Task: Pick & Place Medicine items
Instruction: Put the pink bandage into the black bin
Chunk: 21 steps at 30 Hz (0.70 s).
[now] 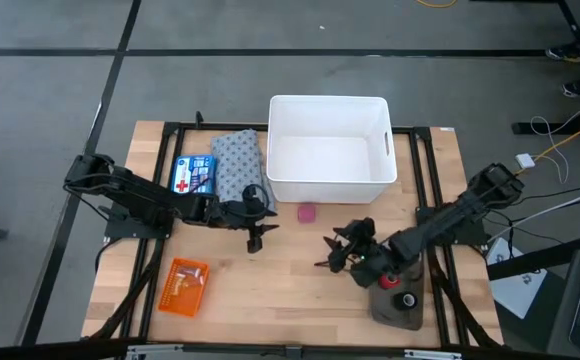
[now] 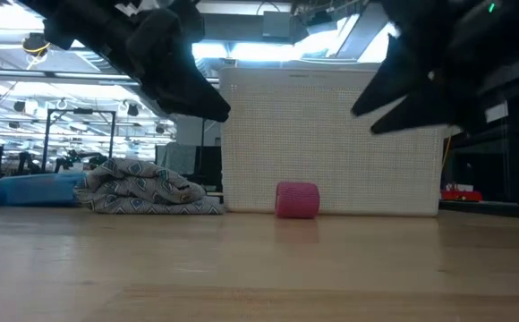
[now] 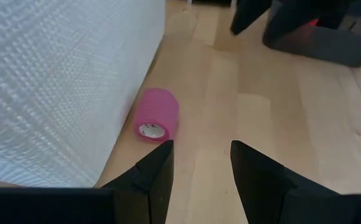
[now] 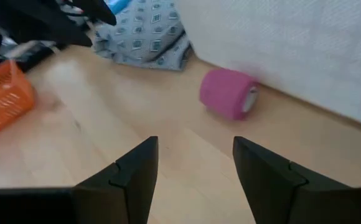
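The flat blue box with a red cross (image 1: 193, 175) lies on the table's left part, beside the grey patterned cloth (image 1: 238, 165); the low view shows the box (image 2: 36, 188) flat on the wood. No amber vial or silvery piece shows in any view. My left gripper (image 1: 256, 238) hangs open near the cloth's near end, touching nothing; in its wrist view the left gripper (image 3: 202, 149) is above bare wood by a pink roll (image 3: 157, 115). My right gripper (image 1: 332, 252) is open too, right of the middle, and in its wrist view (image 4: 196, 146) it faces the pink roll (image 4: 229, 93).
A white bin (image 1: 327, 148) stands at the far middle, with the pink roll (image 1: 307, 213) lying against its near wall. An orange basket (image 1: 183, 287) sits near left. A dark grey tray (image 1: 398, 300) with red and black pieces is near right. Bare wood lies between the grippers.
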### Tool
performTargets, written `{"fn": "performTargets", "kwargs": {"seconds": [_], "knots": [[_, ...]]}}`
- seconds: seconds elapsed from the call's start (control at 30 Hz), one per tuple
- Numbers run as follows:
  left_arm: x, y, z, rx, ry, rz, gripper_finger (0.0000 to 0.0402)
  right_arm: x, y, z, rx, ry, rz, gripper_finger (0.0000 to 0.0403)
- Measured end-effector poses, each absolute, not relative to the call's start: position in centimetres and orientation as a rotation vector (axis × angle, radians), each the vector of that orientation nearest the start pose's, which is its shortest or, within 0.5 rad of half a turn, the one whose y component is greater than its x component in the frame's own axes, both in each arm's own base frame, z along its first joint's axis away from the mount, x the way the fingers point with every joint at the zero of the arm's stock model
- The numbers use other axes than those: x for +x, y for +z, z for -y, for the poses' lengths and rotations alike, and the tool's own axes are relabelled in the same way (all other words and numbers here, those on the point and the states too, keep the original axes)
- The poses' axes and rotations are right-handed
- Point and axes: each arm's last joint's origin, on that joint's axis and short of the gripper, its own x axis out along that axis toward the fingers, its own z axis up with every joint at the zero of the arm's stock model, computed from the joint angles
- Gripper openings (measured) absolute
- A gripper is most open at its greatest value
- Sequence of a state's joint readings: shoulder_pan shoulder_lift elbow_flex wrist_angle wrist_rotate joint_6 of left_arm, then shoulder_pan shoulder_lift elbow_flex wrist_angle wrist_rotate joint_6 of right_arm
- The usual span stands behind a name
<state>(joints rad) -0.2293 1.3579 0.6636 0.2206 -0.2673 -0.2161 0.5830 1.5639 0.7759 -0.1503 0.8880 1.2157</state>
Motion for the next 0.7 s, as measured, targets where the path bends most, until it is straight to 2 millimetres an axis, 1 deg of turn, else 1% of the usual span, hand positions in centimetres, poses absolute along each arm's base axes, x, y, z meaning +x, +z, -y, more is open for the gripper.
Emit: {"fn": "performTargets", "kwargs": {"seconds": [0.17, 0.27, 0.37, 0.47, 0.7], "knots": [[27.1, 20.7, 5.5, -0.095, 0.083, -0.455, 0.0157, 24.7, 14.2, -11.6, 0.618, -0.554, -0.355, 0.0207], [27.0, 20.7, 5.5, -0.094, 0.082, -0.459, 0.0157, 24.3, 13.2, -10.2, 0.651, -0.551, -0.317, 0.0207], [27.0, 20.7, 5.5, -0.086, 0.08, -0.461, 0.0157, 24.1, 12.4, -8.9, 0.68, -0.557, -0.326, 0.0207], [27.0, 20.7, 5.5, -0.085, 0.08, -0.462, 0.0157, 24.1, 12.0, -7.9, 0.69, -0.572, -0.35, 0.0207], [27.0, 20.7, 5.5, -0.078, 0.078, -0.461, 0.0157, 25.0, 12.2, -5.9, 0.681, -0.562, -0.367, 0.0207]]}}
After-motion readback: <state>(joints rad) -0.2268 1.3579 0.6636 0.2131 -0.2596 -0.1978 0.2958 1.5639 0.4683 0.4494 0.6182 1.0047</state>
